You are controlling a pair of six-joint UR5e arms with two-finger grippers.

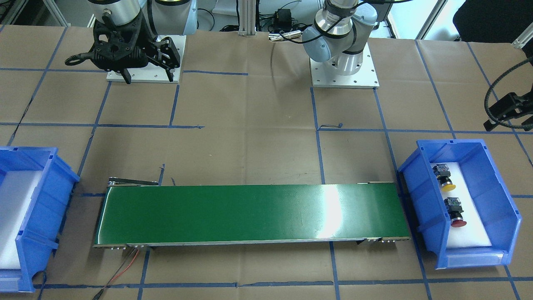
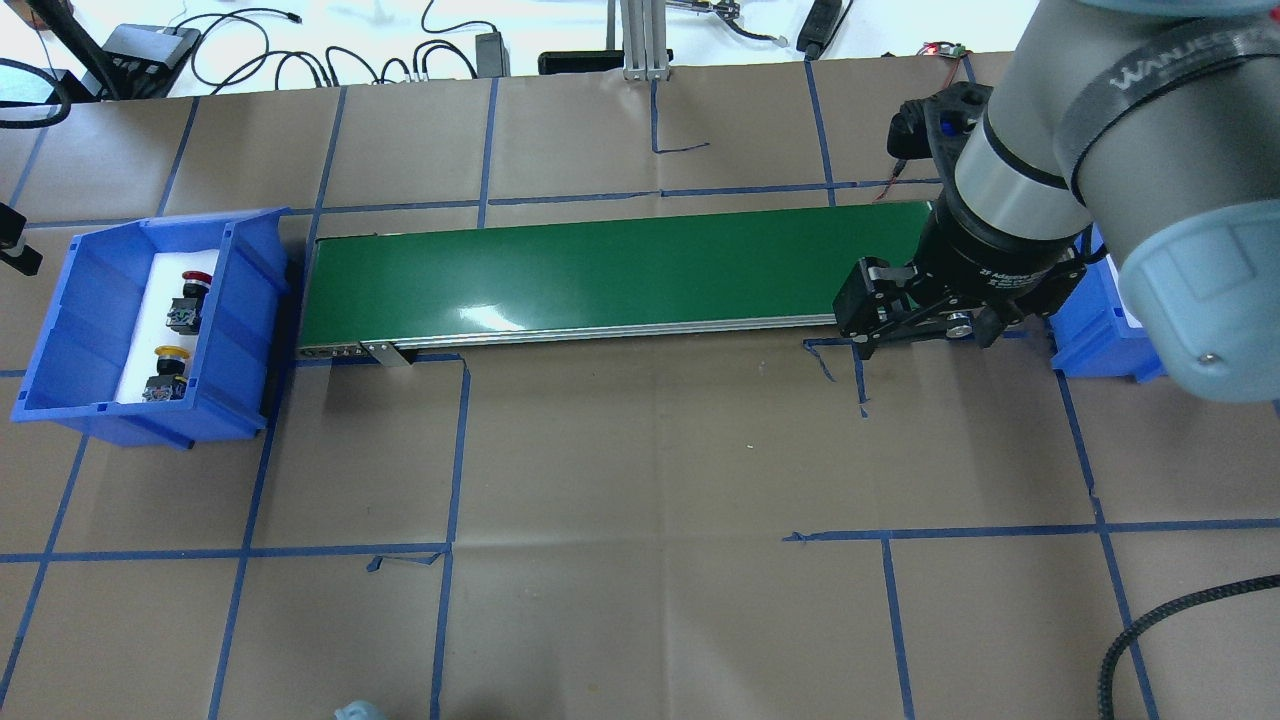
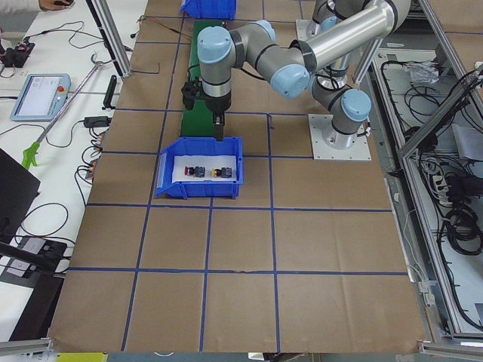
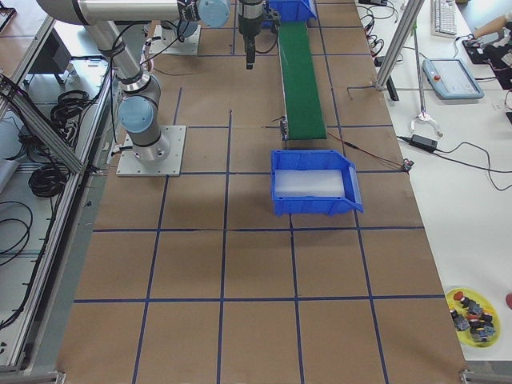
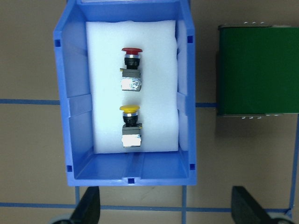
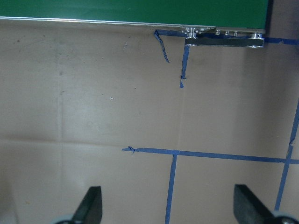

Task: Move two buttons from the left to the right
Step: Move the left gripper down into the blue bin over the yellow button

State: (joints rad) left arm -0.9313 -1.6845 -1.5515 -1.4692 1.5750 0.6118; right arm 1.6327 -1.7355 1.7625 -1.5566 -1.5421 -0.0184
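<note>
Two buttons lie on white foam in the blue bin (image 5: 74,130) on my left side. The red-capped button (image 5: 131,65) is farther from the wrist camera, and the yellow-capped button (image 5: 130,123) is nearer. Both also show in the front view, yellow (image 1: 445,177) and red (image 1: 456,212). My left gripper (image 5: 168,210) is open and empty, high above the bin's near edge. My right gripper (image 2: 925,335) is open and empty. It hangs over the paper just in front of the belt's right end (image 6: 224,35).
A green conveyor belt (image 1: 250,212) runs between the two bins. The blue bin (image 4: 312,184) on my right holds only white foam. Brown paper with blue tape lines covers the table. A yellow dish (image 4: 472,312) of parts sits at a far corner.
</note>
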